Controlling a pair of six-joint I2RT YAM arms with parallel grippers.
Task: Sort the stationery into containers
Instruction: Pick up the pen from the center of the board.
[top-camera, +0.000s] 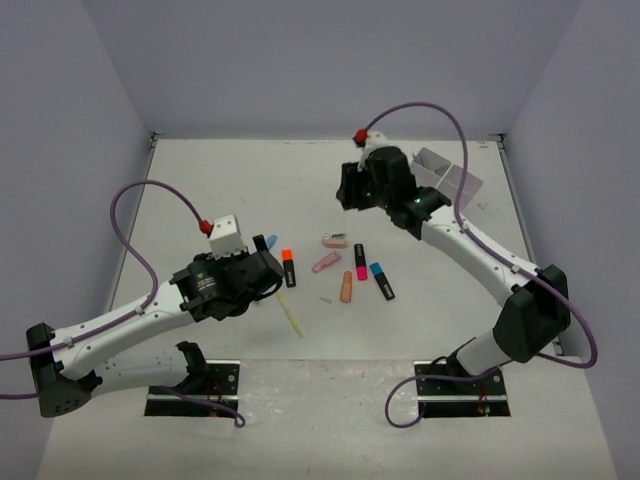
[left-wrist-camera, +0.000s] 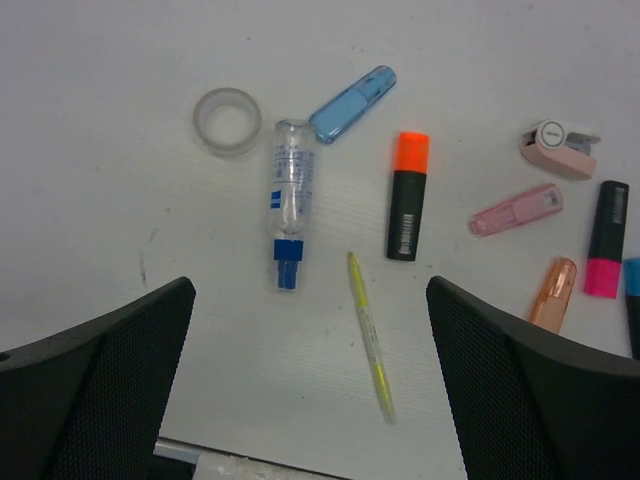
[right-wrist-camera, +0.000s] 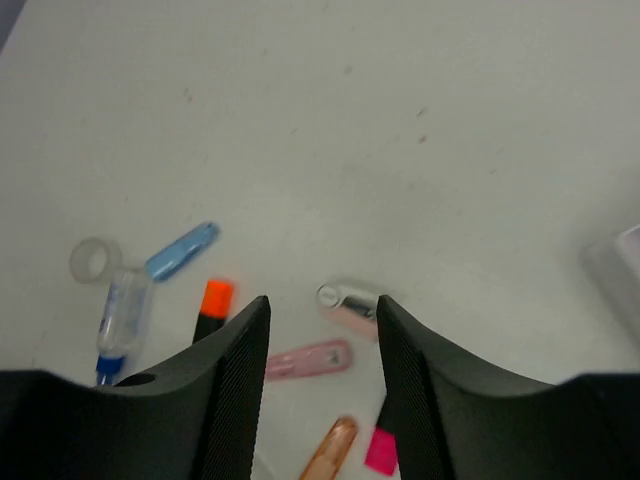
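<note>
The stationery lies loose mid-table: an orange-capped highlighter (top-camera: 289, 267), a pink-capped one (top-camera: 360, 261), a blue-capped one (top-camera: 381, 281), a thin yellow pen (top-camera: 291, 313), and pink pieces (top-camera: 327, 263). My left gripper (top-camera: 272, 268) is open and empty, above the table. Its view shows the yellow pen (left-wrist-camera: 371, 336) between the fingers, a tape roll (left-wrist-camera: 227, 121), a clear bottle with a blue cap (left-wrist-camera: 291, 200) and the orange-capped highlighter (left-wrist-camera: 408, 209). My right gripper (top-camera: 348, 190) is open and empty, held high over a pink-and-white piece (right-wrist-camera: 348, 303). The white tray (top-camera: 445, 172) stands far right, partly hidden by the right arm.
Grey walls close the table at the back and both sides. A translucent blue piece (left-wrist-camera: 352, 104) and an orange piece (left-wrist-camera: 552, 294) lie among the stationery. The table's near edge shows at the bottom of the left wrist view. The tray's corner (right-wrist-camera: 615, 265) shows at the right wrist view's edge.
</note>
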